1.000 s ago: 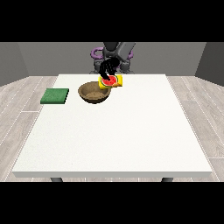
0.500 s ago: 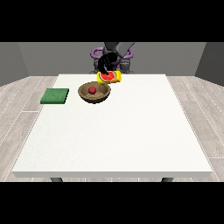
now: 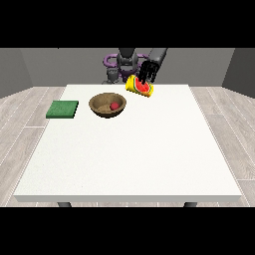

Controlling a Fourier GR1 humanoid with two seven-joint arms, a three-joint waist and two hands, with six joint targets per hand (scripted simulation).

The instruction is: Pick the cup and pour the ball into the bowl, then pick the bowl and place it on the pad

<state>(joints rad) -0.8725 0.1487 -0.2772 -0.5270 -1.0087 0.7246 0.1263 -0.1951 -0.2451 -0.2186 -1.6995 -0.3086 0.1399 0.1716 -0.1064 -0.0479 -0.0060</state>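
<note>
A brown bowl (image 3: 107, 105) stands on the white table (image 3: 129, 149), left of centre towards the far side. A red ball (image 3: 114, 105) lies inside it. The yellow cup (image 3: 140, 86) with its red print is tipped on its side above the table's far edge, to the right of the bowl. The black hand at the view's right (image 3: 148, 73) comes down on it from above, fingers wrapped over the cup. A green pad (image 3: 63, 109) lies flat to the left of the bowl. The hand at the view's left (image 3: 112, 75) shows only as a small dark shape by the robot's body.
The robot's torso (image 3: 127, 61) stands behind the table's far edge, with purple parts (image 3: 107, 61) beside it. White tabletop stretches from the bowl to the near edge and to the right.
The ball went from the cup into the bowl and rolled to its right side. The hand with the tipped cup has moved right, away from the bowl.
</note>
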